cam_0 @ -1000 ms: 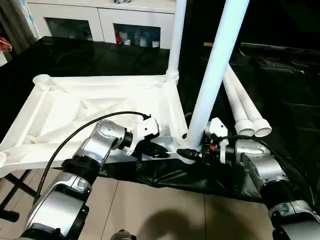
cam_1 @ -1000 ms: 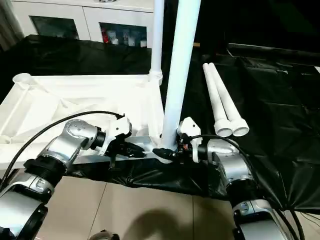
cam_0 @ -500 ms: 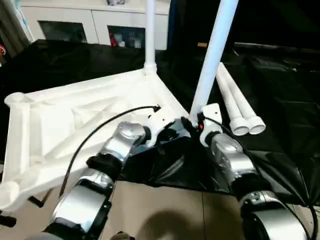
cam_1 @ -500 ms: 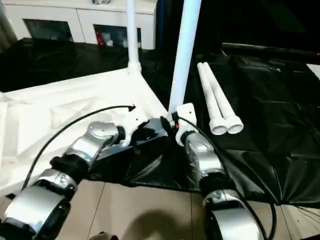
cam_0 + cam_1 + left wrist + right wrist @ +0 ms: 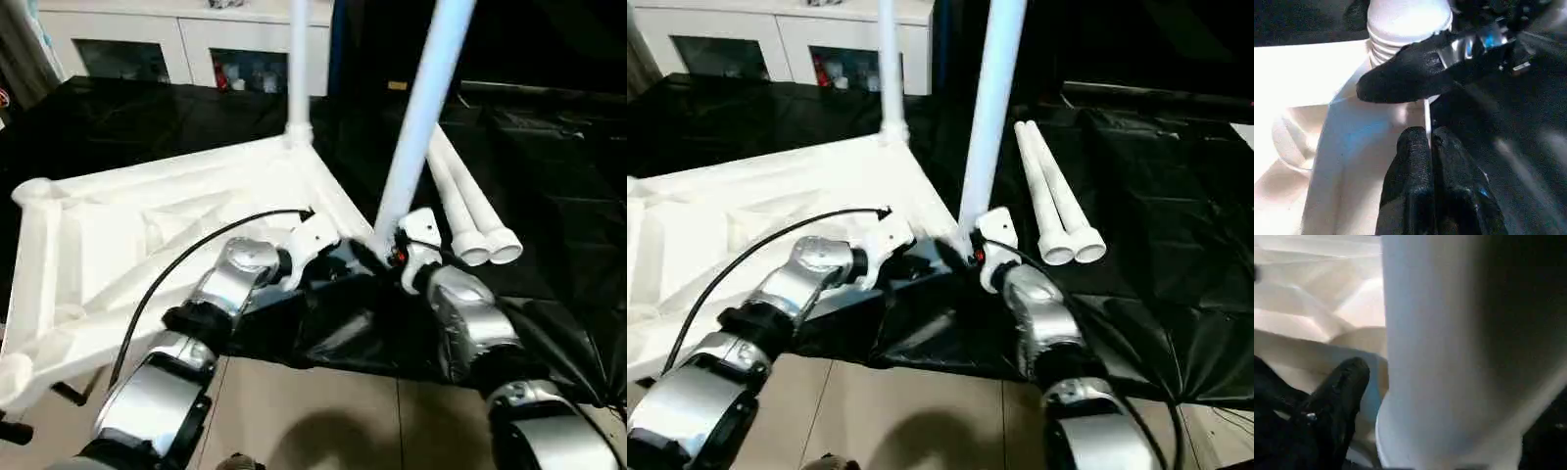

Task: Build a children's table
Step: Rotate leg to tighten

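The table top (image 5: pixel 147 235) is lying underside up on the worktop (image 5: pixel 549 196), with two legs (image 5: pixel 421 117) standing upright in its right-hand corners. Two loose legs (image 5: pixel 475 211) are lying side by side to its right, and a cabinet (image 5: pixel 176 44) is standing behind the worktop's far edge.

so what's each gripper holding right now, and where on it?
Left gripper is shut on the thin edge of the table top, near the corner socket. Right gripper sits at the near leg base; grip unclear.

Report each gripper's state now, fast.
Left gripper: shut, pinching the tabletop's thin rim.
Right gripper: at the base of the near upright leg; about half open.
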Controlling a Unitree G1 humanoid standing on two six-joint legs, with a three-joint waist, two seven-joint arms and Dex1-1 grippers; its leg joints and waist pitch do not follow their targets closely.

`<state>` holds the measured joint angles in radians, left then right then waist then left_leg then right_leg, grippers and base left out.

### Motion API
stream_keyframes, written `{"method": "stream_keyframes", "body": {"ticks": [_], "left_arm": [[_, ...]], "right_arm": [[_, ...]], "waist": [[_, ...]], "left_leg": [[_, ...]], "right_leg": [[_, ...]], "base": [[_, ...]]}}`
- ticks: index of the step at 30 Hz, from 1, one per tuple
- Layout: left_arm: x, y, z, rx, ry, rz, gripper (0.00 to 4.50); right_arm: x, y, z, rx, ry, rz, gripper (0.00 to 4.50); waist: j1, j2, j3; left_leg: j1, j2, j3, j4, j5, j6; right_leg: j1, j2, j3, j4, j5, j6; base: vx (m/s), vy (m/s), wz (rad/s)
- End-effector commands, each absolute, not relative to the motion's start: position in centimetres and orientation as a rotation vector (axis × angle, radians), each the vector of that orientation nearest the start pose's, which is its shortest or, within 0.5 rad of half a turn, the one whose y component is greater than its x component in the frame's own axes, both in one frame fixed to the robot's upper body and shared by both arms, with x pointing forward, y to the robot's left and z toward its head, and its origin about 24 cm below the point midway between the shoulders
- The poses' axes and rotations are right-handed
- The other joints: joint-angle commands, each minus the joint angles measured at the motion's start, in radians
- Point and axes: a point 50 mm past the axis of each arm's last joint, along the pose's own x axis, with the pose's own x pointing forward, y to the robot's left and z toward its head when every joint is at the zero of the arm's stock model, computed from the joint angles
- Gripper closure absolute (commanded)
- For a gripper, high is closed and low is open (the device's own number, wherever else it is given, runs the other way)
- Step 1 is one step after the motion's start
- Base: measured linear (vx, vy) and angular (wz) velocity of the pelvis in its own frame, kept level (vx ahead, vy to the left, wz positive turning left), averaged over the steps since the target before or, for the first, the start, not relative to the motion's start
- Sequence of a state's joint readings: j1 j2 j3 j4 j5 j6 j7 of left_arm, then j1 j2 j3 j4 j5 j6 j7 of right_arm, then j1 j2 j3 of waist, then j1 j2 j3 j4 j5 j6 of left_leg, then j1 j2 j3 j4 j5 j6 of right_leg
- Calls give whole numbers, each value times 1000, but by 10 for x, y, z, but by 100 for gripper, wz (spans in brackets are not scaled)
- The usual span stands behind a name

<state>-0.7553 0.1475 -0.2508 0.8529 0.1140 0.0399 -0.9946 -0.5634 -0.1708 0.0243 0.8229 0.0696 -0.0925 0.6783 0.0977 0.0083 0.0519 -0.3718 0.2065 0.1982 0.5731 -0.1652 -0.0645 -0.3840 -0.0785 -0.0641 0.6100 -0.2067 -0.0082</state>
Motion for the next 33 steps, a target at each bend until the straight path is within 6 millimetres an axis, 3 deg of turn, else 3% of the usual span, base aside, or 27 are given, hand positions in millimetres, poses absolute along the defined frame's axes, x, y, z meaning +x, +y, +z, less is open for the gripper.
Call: {"method": "stream_keyframes", "body": {"ticks": [1, 10, 11, 22, 27, 30, 32, 33], "left_arm": [[335, 55, 65, 371, 276, -1365, 450], [330, 76, 64, 395, 345, -1481, 450], [330, 77, 64, 394, 349, -1486, 450], [327, 88, 61, 395, 402, -1524, 450], [336, 79, 64, 389, 344, -1402, 450], [347, 71, 68, 374, 311, -1270, 450], [353, 65, 71, 366, 296, -1196, 450], [358, 57, 74, 363, 279, -1131, 450]], "right_arm": [[321, -113, 19, -111, 267, 939, 58], [300, -130, 22, -139, 344, 1247, 58], [298, -131, 22, -141, 352, 1264, 82], [290, -132, 24, -127, 385, 1348, 162], [299, -126, 22, -80, 331, 1187, 174], [312, -124, 17, -54, 325, 966, 175], [317, -122, 14, -39, 314, 850, 176], [324, -120, 11, -28, 318, 704, 176]], "waist": [[5, -11, -63], [18, -14, -62], [18, -14, -62], [23, -17, -62], [21, -17, -60], [13, -18, -57], [10, -16, -57], [8, -17, -57]], "left_leg": [[11, 33, -13, -56, -180, 84], [15, 36, -15, -58, -190, 80], [14, 36, -14, -58, -184, 82], [16, 36, -15, -59, -186, 67], [17, 37, -15, -60, -197, 55], [22, 33, -19, -66, -239, 22], [22, 33, -20, -67, -244, 12], [23, 32, -20, -68, -244, 10]], "right_leg": [[45, -70, 43, -66, -75, -249], [41, -70, 42, -69, -122, -245], [40, -71, 43, -68, -112, -247], [39, -74, 43, -69, -134, -244], [36, -75, 44, -72, -159, -239], [33, -78, 44, -85, -266, -210], [30, -79, 45, -87, -282, -199], [30, -76, 45, -87, -280, -197]], "base": [[0, 0, 0], [0, 0, 0], [0, 0, 0], [0, 0, 0], [0, 0, 0], [0, 0, 0], [0, 0, 0], [0, 0, 0]]}}
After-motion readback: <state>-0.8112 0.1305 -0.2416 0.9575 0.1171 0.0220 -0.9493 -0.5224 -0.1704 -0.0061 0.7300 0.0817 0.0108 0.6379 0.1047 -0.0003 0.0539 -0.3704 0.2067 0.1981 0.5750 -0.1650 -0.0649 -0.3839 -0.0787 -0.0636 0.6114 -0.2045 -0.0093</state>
